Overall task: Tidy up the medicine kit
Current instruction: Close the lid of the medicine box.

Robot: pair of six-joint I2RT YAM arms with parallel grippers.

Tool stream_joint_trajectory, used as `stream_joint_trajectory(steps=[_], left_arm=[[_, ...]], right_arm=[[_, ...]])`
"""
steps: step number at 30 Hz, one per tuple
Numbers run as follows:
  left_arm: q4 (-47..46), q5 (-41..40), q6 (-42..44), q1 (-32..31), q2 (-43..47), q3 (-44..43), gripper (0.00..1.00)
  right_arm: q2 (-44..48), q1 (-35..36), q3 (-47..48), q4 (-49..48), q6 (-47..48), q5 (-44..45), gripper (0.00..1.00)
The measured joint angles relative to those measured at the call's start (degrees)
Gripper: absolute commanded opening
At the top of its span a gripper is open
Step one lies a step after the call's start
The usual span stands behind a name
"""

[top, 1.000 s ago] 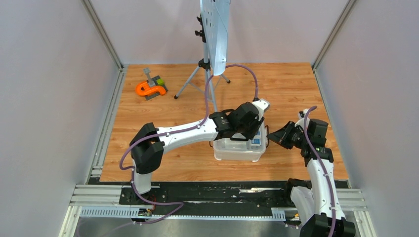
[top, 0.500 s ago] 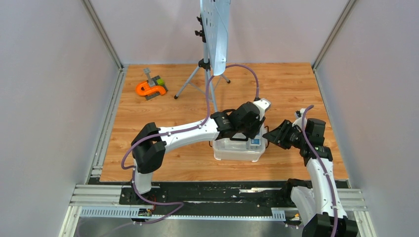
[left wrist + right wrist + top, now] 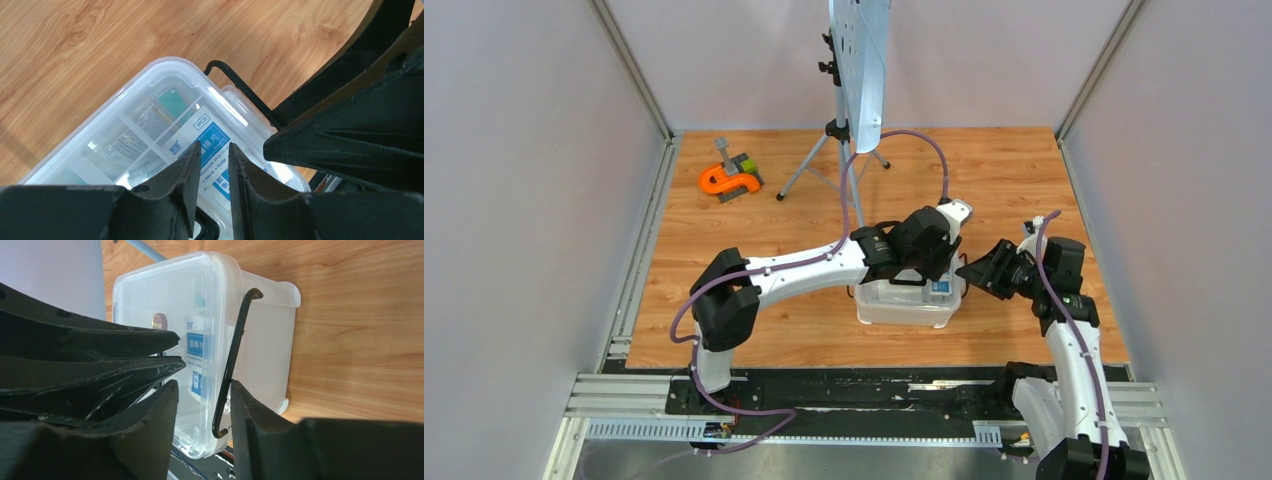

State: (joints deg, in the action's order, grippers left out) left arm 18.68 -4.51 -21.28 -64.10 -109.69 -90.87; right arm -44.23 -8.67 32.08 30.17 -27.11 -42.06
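Note:
The medicine kit [image 3: 904, 305] is a white tub under a clear lid [image 3: 150, 115], standing mid-table. Blue-labelled [image 3: 210, 140] and teal [image 3: 172, 100] packets show through the lid in a divided tray. My left gripper [image 3: 214, 147] rests over the lid top, its jaws narrowly open with nothing between the tips. A bit of black handle [image 3: 210, 225] shows under them. My right gripper [image 3: 202, 387] is at the kit's right end. It is open, with the black wire clip [image 3: 235, 355] between its fingers, close against the right finger [image 3: 250, 410].
An orange-and-grey tool [image 3: 729, 178] lies at the far left of the wooden table. A tripod [image 3: 844, 150] carrying a tilted panel stands at the back centre. Grey walls close both sides. A black rail [image 3: 854, 385] runs along the near edge.
My right gripper has opened from shut and shifted slightly left toward the kit's end. The left arm and the kit have not moved.

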Motion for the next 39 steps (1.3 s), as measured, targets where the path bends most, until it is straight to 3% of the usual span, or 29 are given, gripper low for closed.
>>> stream_joint_trajectory(steps=[5,8,22,24,33,39], left_arm=[[-0.3,0.1,0.0,0.0,-0.1,0.0,0.35],[-0.4,0.1,0.0,0.0,-0.2,0.0,0.35],[-0.7,0.2,0.0,0.0,-0.2,0.0,0.35],[-0.8,0.2,0.0,0.0,-0.2,0.0,0.35],[-1.0,0.1,0.0,0.0,-0.2,0.2,0.35],[-1.2,0.1,0.0,0.0,-0.2,0.2,0.35]], right_arm=[[-1.2,0.0,0.1,-0.2,0.2,0.5,0.08],[-1.3,0.3,0.1,0.0,0.3,0.4,0.00],[-2.2,0.8,0.3,1.2,-0.2,1.2,0.01],[-2.4,0.9,0.6,1.6,-0.5,1.5,0.10],[-2.7,1.5,1.9,4.0,-2.4,3.0,0.34],[-0.3,1.7,4.1,7.3,-2.6,5.5,0.37]])
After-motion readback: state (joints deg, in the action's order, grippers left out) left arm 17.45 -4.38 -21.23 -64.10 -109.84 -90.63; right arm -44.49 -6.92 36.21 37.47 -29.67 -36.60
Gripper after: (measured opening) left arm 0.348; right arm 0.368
